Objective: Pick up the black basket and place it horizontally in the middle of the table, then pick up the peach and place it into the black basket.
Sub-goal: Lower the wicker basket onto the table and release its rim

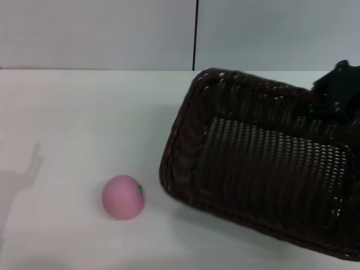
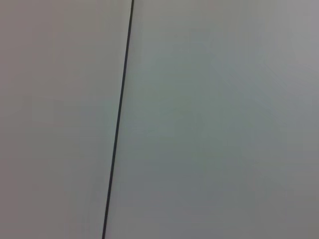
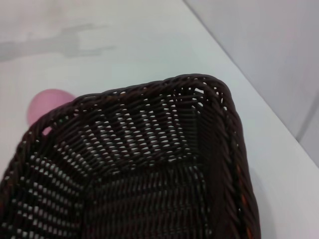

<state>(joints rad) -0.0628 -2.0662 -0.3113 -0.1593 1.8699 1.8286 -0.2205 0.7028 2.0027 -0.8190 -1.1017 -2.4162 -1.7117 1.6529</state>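
Note:
The black basket (image 1: 264,169) fills the right half of the head view, tilted with its open side facing me and its left end low over the table (image 1: 84,124). My right gripper (image 1: 337,90) sits at the basket's far right rim and holds it. The right wrist view looks into the basket (image 3: 149,169) from close up. The peach (image 1: 122,196) lies on the table just left of the basket's near corner, apart from it. It also shows past the rim in the right wrist view (image 3: 45,105). My left gripper is out of view.
A pale grey wall with a thin dark vertical line (image 1: 195,34) stands behind the table. The left wrist view shows only this wall and line (image 2: 119,119). An arm's shadow (image 1: 22,174) falls on the table's left side.

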